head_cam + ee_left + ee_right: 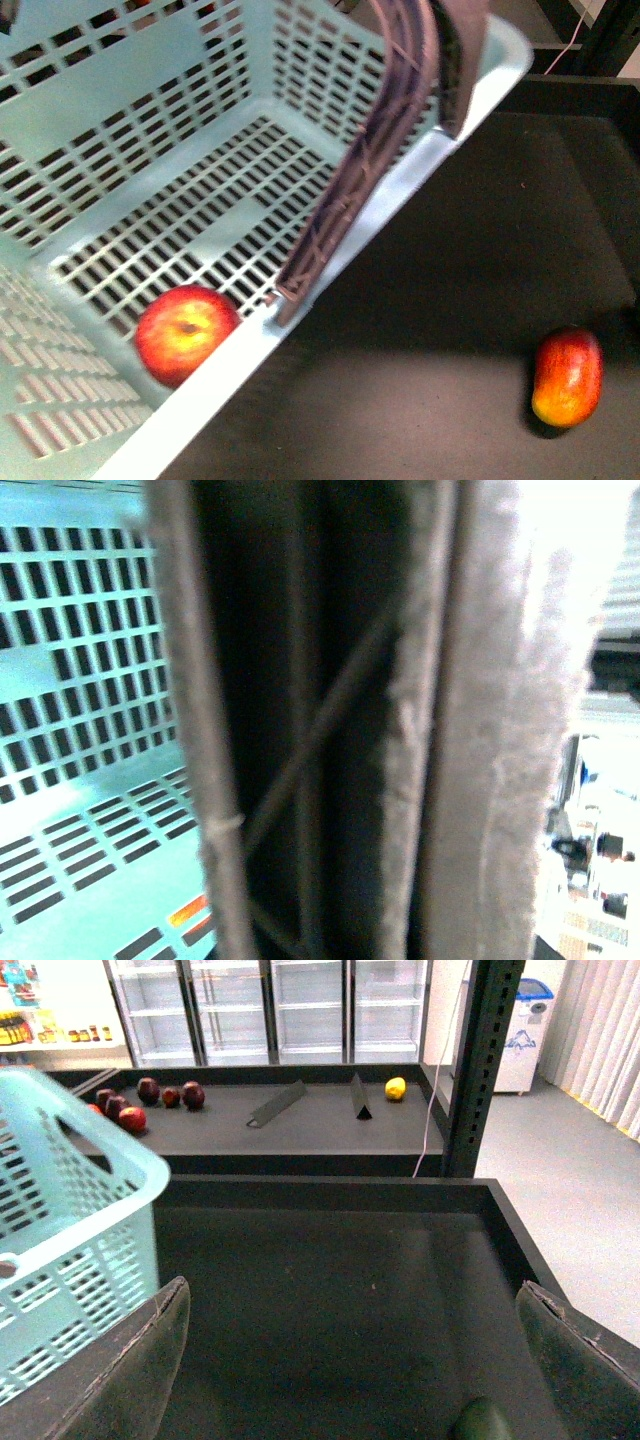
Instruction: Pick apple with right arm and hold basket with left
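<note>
The light-teal basket [150, 180] fills the left of the front view, tilted, with its brown-mauve handles [370, 150] swung up. The round red apple [185, 333] with a yellowish patch lies on the basket's slotted floor, against the near wall. In the left wrist view my left gripper [330, 780] is shut on a basket handle [300, 730], whose lattice fills the picture, with the basket floor [80, 730] behind. My right gripper [350, 1360] is open over dark table with nothing between its fingers [120, 1370]; the basket [70, 1230] is to one side of it, apart.
An elongated red-and-yellow fruit [568, 378] lies on the black table [480, 260] right of the basket. A dark green rounded thing [483, 1422] sits near the right gripper. Beyond stand a black post [485, 1060], a shelf with dark red fruits [150, 1095] and a yellow fruit [396, 1088].
</note>
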`<act>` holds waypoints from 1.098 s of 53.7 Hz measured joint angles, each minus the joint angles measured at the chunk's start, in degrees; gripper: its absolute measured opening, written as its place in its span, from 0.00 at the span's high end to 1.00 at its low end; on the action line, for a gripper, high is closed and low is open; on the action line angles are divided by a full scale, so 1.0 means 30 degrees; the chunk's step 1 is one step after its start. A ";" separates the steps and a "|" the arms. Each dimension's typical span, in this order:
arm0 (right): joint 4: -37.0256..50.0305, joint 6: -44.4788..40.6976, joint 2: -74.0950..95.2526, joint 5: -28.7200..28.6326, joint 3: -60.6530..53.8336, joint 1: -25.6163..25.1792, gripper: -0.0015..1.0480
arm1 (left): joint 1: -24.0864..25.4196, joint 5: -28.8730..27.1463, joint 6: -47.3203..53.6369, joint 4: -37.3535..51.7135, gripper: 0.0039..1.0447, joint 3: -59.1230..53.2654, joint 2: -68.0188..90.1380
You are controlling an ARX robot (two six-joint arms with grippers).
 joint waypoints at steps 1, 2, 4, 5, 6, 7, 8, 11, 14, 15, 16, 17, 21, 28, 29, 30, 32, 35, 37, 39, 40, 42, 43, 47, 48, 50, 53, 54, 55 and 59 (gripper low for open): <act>0.0007 -0.0007 0.0000 0.0000 0.0000 0.0000 0.08 | 0.0109 -0.0087 -0.0102 0.0015 0.86 0.0000 0.0000; 0.0000 -0.0007 0.0000 0.0000 0.0000 0.0000 0.08 | 0.0335 -0.0168 -0.0328 0.0036 0.86 0.0000 0.0000; 0.0000 -0.0007 0.0000 0.0007 0.0000 0.0000 0.08 | 0.0707 -0.0291 -0.0656 0.0109 0.86 0.0000 0.0015; 0.0000 -0.0007 0.0000 0.0007 0.0000 0.0000 0.08 | 0.0838 -0.0284 -0.0787 0.0146 0.86 0.0000 0.0015; 0.0000 0.0000 0.0000 0.0007 0.0000 0.0000 0.08 | 0.1093 -0.0306 -0.0954 0.0197 0.86 0.0000 0.0058; 0.0000 -0.0007 0.0000 0.0000 0.0000 0.0000 0.08 | 0.1224 -0.0321 -0.1042 0.0226 0.86 0.0000 0.0080; 0.0000 0.0000 0.0000 0.0000 0.0000 0.0000 0.08 | 0.1486 -0.0335 -0.1239 0.0284 0.86 0.0000 0.0138; 0.0000 -0.0007 0.0000 -0.0007 0.0000 0.0000 0.08 | 0.2018 -0.0335 -0.1588 0.0335 0.86 0.0000 0.0299; 0.0000 -0.0007 0.0000 -0.0007 0.0000 0.0000 0.08 | 0.2667 -0.0255 -0.1953 0.0539 0.86 0.0000 0.0619; 0.0000 0.0000 0.0000 -0.0007 0.0000 0.0000 0.08 | 0.2790 -0.0240 -0.2018 0.0605 0.86 0.0000 0.0721; 0.0000 0.0000 0.0000 -0.0007 0.0000 0.0000 0.08 | 0.3045 -0.0204 -0.2171 0.0736 0.86 0.0000 0.0874; 0.0000 -0.0007 0.0000 -0.0007 0.0000 0.0000 0.08 | 0.3169 -0.0189 -0.2193 0.0794 0.86 0.0007 0.0991; 0.0000 -0.0007 0.0000 -0.0007 0.0000 0.0000 0.08 | 0.3891 -0.0226 -0.2667 0.1319 0.86 0.0015 0.1654; 0.0000 0.0000 0.0000 0.0007 0.0000 0.0000 0.08 | 0.5187 -0.0641 -0.4262 0.1625 0.86 0.0627 0.3300; 0.0000 -0.0007 0.0000 0.0000 0.0000 0.0000 0.08 | 0.5384 -0.0692 -0.4452 0.1625 0.86 0.0801 0.3585; 0.0000 0.0000 0.0000 0.0007 0.0000 0.0000 0.08 | 0.5566 -0.0750 -0.4575 0.1625 0.86 0.1013 0.3883; 0.0000 -0.0007 0.0000 0.0000 0.0000 0.0000 0.08 | 0.6003 -0.0962 -0.4962 0.1625 0.86 0.1603 0.4612; 0.0000 -0.0007 0.0000 -0.0007 0.0000 0.0000 0.08 | 0.6550 -0.1217 -0.5144 0.1625 0.86 0.2441 0.5574; 0.0000 -0.0007 0.0000 -0.0007 0.0000 0.0000 0.08 | 0.6870 -0.1282 -0.5122 0.1581 0.86 0.2892 0.6076; 0.0000 -0.0007 0.0000 0.0000 0.0000 0.0000 0.08 | 0.7162 -0.1355 -0.5049 0.1464 0.86 0.3315 0.6543; 0.0000 0.0000 0.0000 0.0000 0.0000 0.0000 0.08 | 0.7293 -0.1370 -0.5013 0.1428 0.86 0.3519 0.6783; 0.0000 0.0000 0.0000 0.0000 0.0000 0.0000 0.08 | 0.7468 -0.1406 -0.4932 0.1341 0.86 0.3818 0.7104; 0.0000 -0.0007 0.0000 0.0000 0.0000 0.0000 0.08 | 0.7526 -0.1406 -0.4918 0.1304 0.86 0.3905 0.7206; 0.0000 -0.0007 0.0000 0.0000 0.0000 0.0000 0.08 | 0.7796 -0.1319 -0.4779 0.1246 0.86 0.4335 0.7774; 0.0000 -0.0007 0.0000 0.0000 0.0000 0.0000 0.08 | 0.7876 -0.1239 -0.4721 0.1231 0.86 0.4466 0.7992; 0.0000 0.0000 0.0000 0.0000 0.0000 0.0000 0.08 | 0.7985 -0.1158 -0.4692 0.1231 0.86 0.4626 0.8269; 0.0000 -0.0007 0.0000 -0.0007 0.0000 0.0000 0.08 | 0.8138 -0.1042 -0.4663 0.1239 0.86 0.4750 0.8568; 0.0000 0.0000 0.0000 0.0000 0.0000 0.0000 0.08 | 0.8247 -0.0984 -0.4663 0.1239 0.86 0.4758 0.8750; 0.0000 -0.0007 0.0000 -0.0007 0.0000 0.0000 0.08 | 0.8320 -0.0984 -0.4677 0.1231 0.86 0.4758 0.8867; 0.0000 -0.0007 0.0000 -0.0007 0.0000 0.0000 0.08 | 0.8524 -0.0991 -0.4670 0.1231 0.86 0.4758 0.9289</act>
